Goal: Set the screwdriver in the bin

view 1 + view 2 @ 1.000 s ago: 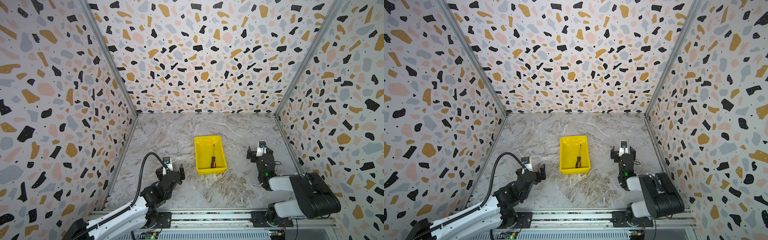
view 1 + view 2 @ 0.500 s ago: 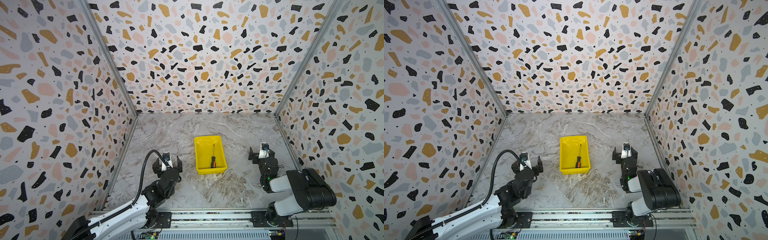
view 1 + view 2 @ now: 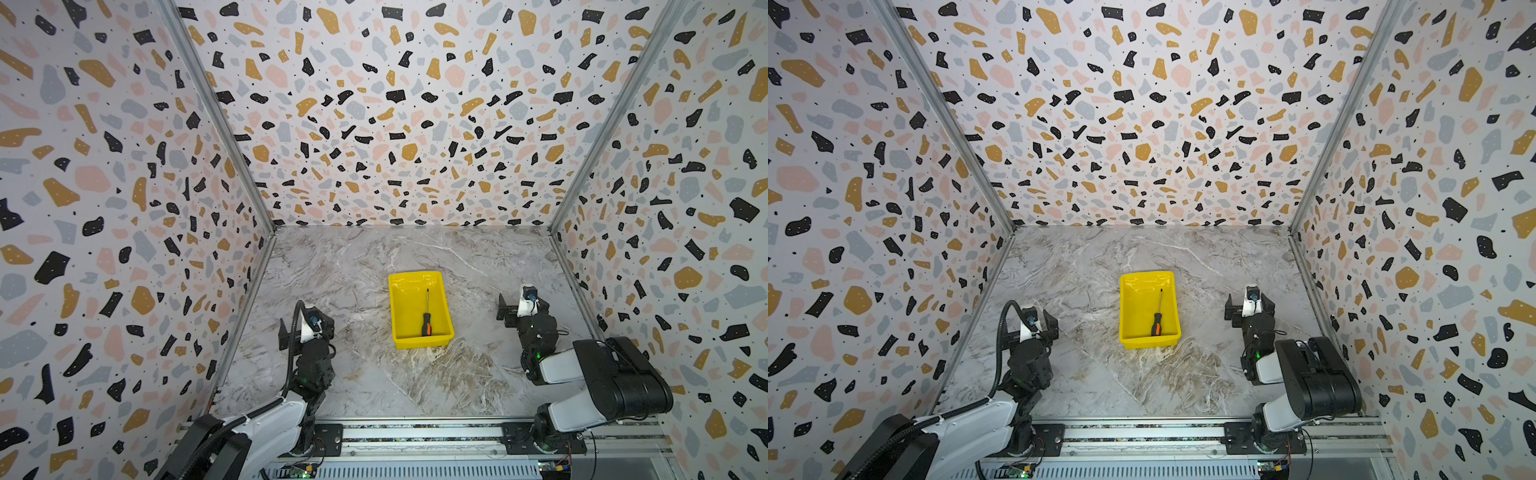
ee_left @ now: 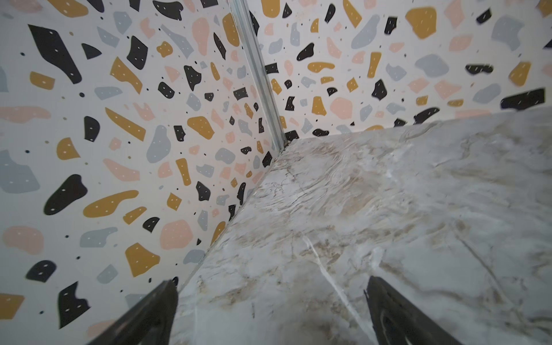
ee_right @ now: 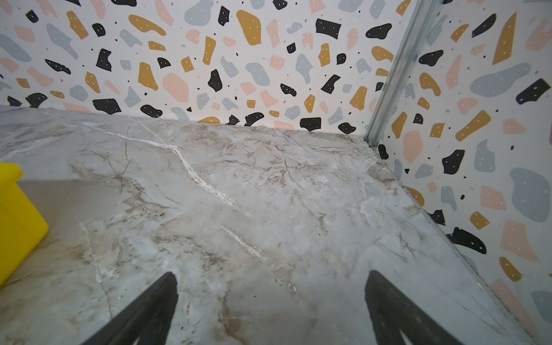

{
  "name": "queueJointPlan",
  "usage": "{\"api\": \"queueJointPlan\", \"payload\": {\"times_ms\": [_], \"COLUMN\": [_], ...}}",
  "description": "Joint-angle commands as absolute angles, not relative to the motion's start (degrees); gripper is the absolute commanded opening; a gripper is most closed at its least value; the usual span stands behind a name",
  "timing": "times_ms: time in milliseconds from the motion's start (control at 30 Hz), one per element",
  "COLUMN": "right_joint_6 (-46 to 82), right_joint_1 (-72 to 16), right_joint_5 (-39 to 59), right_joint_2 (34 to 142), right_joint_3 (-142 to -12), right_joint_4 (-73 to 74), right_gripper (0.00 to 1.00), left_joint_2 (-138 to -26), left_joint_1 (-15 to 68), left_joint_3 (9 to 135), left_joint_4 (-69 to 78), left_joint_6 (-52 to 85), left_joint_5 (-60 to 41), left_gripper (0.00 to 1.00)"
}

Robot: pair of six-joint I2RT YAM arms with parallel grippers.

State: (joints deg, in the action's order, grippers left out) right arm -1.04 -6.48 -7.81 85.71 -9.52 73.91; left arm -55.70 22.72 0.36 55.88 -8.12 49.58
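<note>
The slim black-and-orange screwdriver (image 3: 426, 316) lies in the shallow yellow plastic bin (image 3: 420, 342), so I'd park the left hand (image 4: 268, 282) and right hand (image 5: 270, 274), both open and empty, well clear.

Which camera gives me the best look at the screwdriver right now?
A top view: both top views show the whole screwdriver lying inside the bin, handle toward the robot. The right wrist view catches only a corner of the bin, no screwdriver; the left wrist view shows neither.
</note>
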Motion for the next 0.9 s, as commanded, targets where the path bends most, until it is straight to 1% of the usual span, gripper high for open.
{"api": "queueJointPlan", "payload": {"times_ms": [0, 100, 200, 267, 400, 500, 533, 600, 633, 667, 700, 733, 800, 867], "right_joint_6": [-1.2, -1.1, -1.2, -1.1, -1.2, -1.1, -1.2, -1.1, -1.1, -1.1, -0.9, -0.8, -0.6, -0.6], "right_joint_1": [-6.1, -6.1, -6.1, -6.1, -6.1, -6.1, -6.1, -6.1, -6.0, -5.9, -5.6, -5.0, -4.7, -4.6], "right_joint_5": [-6.8, -6.8, -6.7, -6.7, -6.6, -6.6, -6.5, -6.5, -6.5, -6.2, -5.3, -4.1, -3.4, -3.2], "right_joint_2": [85.3, 85.3, 85.3, 85.3, 85.3, 85.3, 85.3, 85.3, 85.3, 85.3, 85.4, 85.4, 85.3, 85.4], "right_joint_3": [-10.8, -10.8, -10.8, -10.9, -10.9, -10.9, -10.9, -10.9, -10.9, -11.1, -11.4, -11.6, -11.8, -11.8], "right_joint_4": [73.3, 73.2, 73.3, 73.2, 73.3, 73.2, 73.2, 73.2, 73.2, 72.9, 72.2, 71.9, 71.5, 71.5], "right_gripper": [0.99, 0.99, 0.99, 0.99, 0.99, 0.99, 0.99, 0.99, 0.99, 0.99, 0.99, 0.99, 0.99, 0.99], "left_joint_2": [-56.4, -58.4, -58.8, -58.5, -58.6, -66.7, -68.8, -69.8, -71.9, -75.7, -78.8, -78.6, -74.8, -77.0], "left_joint_1": [18.6, 14.8, 13.5, 12.2, 12.1, 12.0, 12.0, 12.0, 12.0, 12.0, 12.0, 12.0, 12.0, 12.0], "left_joint_3": [-1.4, 1.7, 3.0, 2.2, 0.8, -2.0, -1.6, 1.8, 2.7, 2.9, 3.1, 3.7, 6.1, 4.9], "left_joint_4": [64.7, 60.5, 58.0, 58.9, 62.1, 75.6, 77.6, 70.2, 70.9, 74.8, 79.1, 77.9, 67.0, 72.9], "left_joint_6": [-3.5, 0.3, 2.9, 10.6, 8.5, 8.1, 7.1, 4.1, 3.2, 2.7, 2.5, 2.7, 3.7, 3.4], "left_joint_5": [42.2, 42.9, 42.7, 42.7, 38.0, 39.5, 38.1, 29.6, 27.9, 27.2, 28.8, 29.5, 28.7, 29.3], "left_gripper": [0.99, 1.0, 0.99, 0.99, 0.99, 1.0, 1.0, 1.0, 1.0, 1.0, 1.0, 1.0, 1.0, 1.0]}}
